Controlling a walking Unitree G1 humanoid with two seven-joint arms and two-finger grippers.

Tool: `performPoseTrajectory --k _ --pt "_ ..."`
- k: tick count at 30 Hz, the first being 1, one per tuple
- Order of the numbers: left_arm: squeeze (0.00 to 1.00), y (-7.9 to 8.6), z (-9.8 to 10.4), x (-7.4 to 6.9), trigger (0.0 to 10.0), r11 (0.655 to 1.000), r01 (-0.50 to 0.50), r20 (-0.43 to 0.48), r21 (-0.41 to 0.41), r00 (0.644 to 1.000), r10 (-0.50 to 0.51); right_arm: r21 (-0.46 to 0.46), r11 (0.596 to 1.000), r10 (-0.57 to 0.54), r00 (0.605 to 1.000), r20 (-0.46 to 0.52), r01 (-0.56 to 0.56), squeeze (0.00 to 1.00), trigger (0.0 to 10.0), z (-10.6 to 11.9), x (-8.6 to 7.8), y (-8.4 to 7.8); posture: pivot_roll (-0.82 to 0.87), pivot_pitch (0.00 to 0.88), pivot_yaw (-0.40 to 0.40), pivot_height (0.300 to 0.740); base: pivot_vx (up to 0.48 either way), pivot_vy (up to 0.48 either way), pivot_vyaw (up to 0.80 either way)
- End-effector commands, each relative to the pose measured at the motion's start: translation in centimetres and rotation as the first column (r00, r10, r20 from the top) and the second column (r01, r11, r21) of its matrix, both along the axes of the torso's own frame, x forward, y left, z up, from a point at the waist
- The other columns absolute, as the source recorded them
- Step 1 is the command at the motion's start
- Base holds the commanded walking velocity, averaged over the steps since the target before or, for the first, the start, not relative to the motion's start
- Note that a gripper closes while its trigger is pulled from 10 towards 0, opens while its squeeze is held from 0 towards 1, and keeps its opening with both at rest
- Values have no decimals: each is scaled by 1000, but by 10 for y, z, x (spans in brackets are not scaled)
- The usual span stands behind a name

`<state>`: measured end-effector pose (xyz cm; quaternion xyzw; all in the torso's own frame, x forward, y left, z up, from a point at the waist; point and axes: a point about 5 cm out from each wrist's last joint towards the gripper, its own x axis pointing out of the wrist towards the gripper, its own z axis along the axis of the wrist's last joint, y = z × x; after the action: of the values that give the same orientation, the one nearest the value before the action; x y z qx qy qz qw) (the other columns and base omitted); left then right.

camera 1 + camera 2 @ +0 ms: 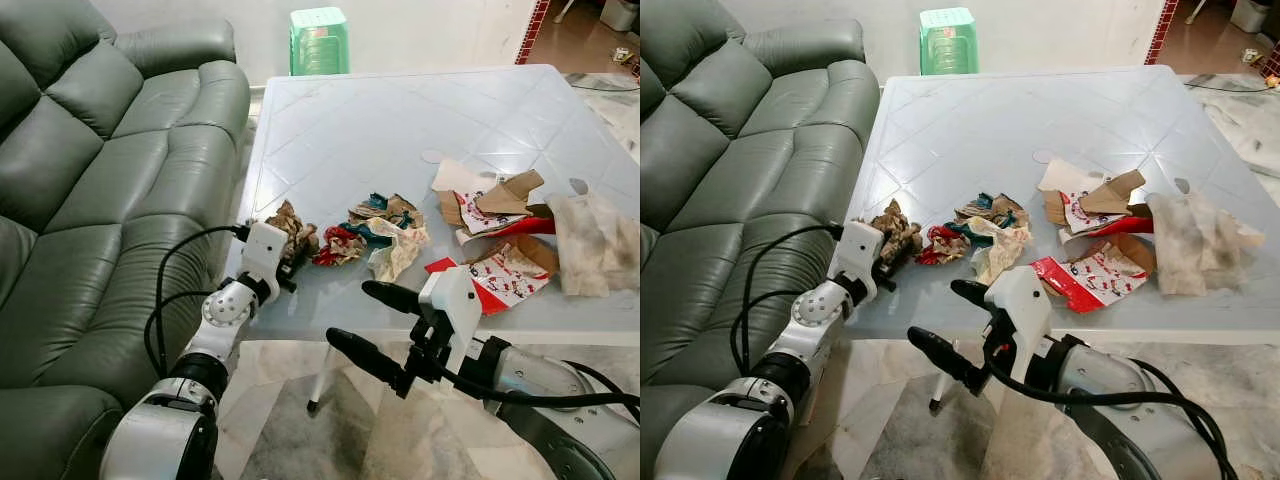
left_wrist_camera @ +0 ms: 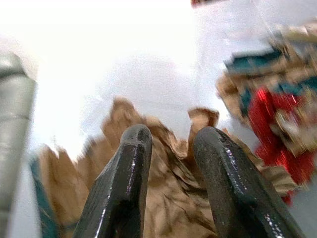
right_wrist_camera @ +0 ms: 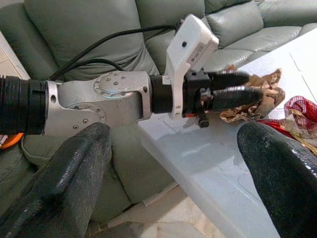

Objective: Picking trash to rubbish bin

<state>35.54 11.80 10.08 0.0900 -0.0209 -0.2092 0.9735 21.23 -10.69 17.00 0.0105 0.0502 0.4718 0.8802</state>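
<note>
Paper wad (image 1: 296,232) sits against left gripper (image 3: 240,91) fingers at table (image 1: 380,130) edge.

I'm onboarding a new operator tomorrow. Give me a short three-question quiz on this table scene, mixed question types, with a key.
1. True or false: the left end effector is at the crumpled brown paper near the table edge beside the sofa.
2. Multiple choice: the right end effector is (A) shut on a red wrapper, (B) open, off the table's near edge, (C) resting on the sofa.
3. Fill in: the green item beyond the table's far edge is a plastic ____.

Key: 1 true; 2 B; 3 stool. Its fingers lie on the brown paper; whether they grip it is unclear.
</note>
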Motion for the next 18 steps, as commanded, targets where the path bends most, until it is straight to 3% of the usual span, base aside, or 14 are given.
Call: performPoseTrajectory --k 1,9,13,16,17,18 --pt "0 1 7 1 0 1000 -20 61 1 998 19 -4 1000 3 999 38 -2 0 10000 6 2 2 -218 77 51 740 0 0 0" --pt "0 1 29 -1 0 996 -88 273 -3 958 85 -1 998 -65 994 85 65 0 10000 9 13 2 -201 76 49 740 0 0 0" --pt "0 3 56 -1 0 988 -151 439 -28 886 148 -1 988 -151 979 138 152 0 10000 13 24 -2 -193 74 48 740 0 0 0" --pt "0 2 82 -3 0 983 -177 562 -51 808 175 -2 974 -224 956 188 229 0 10000 16 34 -7 -186 71 46 740 0 0 0" --pt "0 1 94 -5 0 980 -189 616 -60 765 186 -2 965 -257 943 212 264 0 10000 17 39 -8 -183 70 46 740 0 0 0" --pt "0 0 98 -6 0 979 -192 632 -65 752 189 0 962 -268 938 218 274 0 10000 18 40 -9 -183 70 46 740 0 0 0"
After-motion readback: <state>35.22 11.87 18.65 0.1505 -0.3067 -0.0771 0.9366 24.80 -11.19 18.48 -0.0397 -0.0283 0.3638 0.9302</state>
